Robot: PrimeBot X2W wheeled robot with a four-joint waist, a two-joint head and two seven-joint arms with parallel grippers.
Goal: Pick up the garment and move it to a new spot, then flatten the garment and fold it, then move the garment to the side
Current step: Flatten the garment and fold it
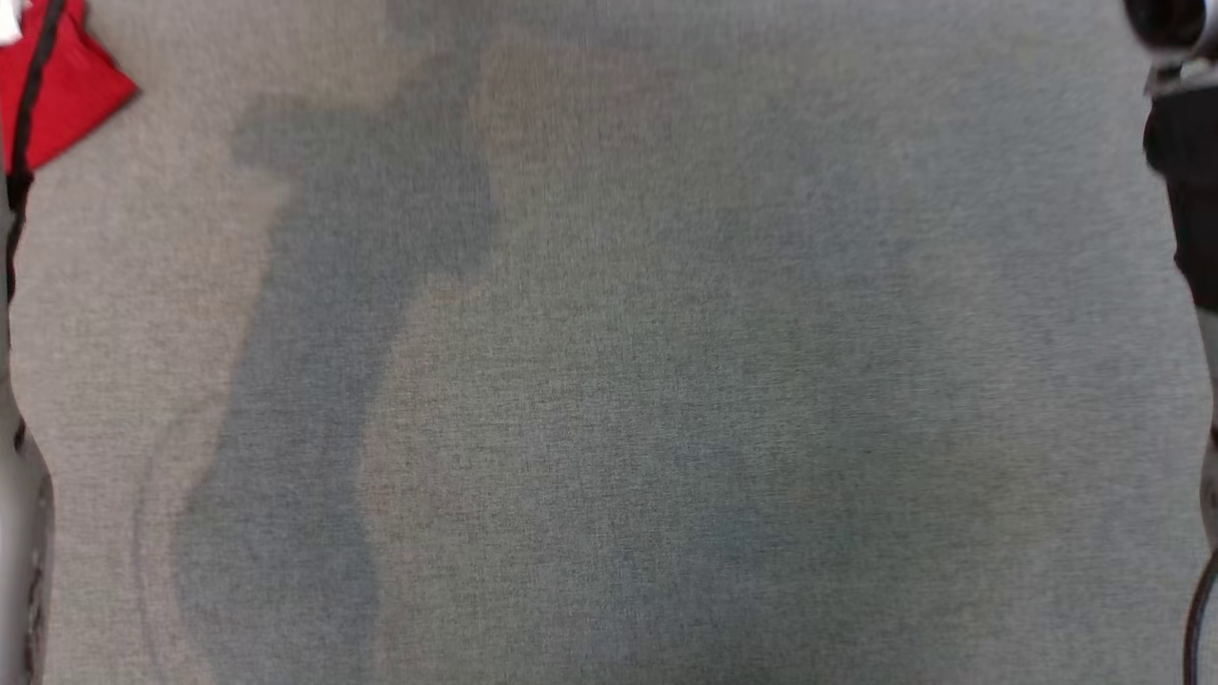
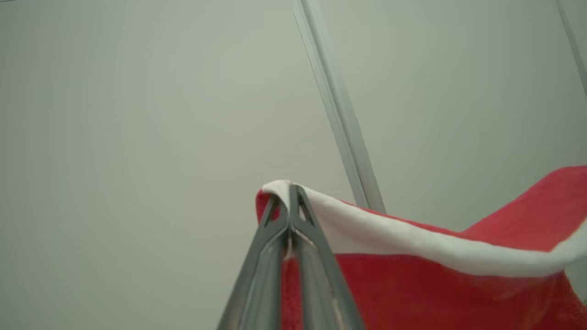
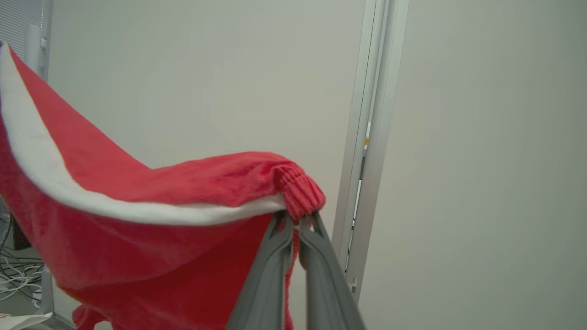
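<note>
We look down on a grey woven surface (image 1: 666, 381), evenly lit, with a soft darker shadow (image 1: 314, 400) running from near to far over its left part. From the left wrist we see a plain pale wall (image 2: 137, 114) crossed by a leaning grey strip (image 2: 341, 123); a second strip (image 2: 575, 46) shows at the right edge. From the right wrist we see pale wall again, split by an upright metal frame (image 3: 373, 114) with a small orange mark (image 3: 366, 142). At the left are slatted blinds (image 3: 23, 23) above and loose cables (image 3: 13, 270) low down.

Soft diffuse light; broad faint shadows across grey surface (image 1: 761, 285); slight blur.
</note>
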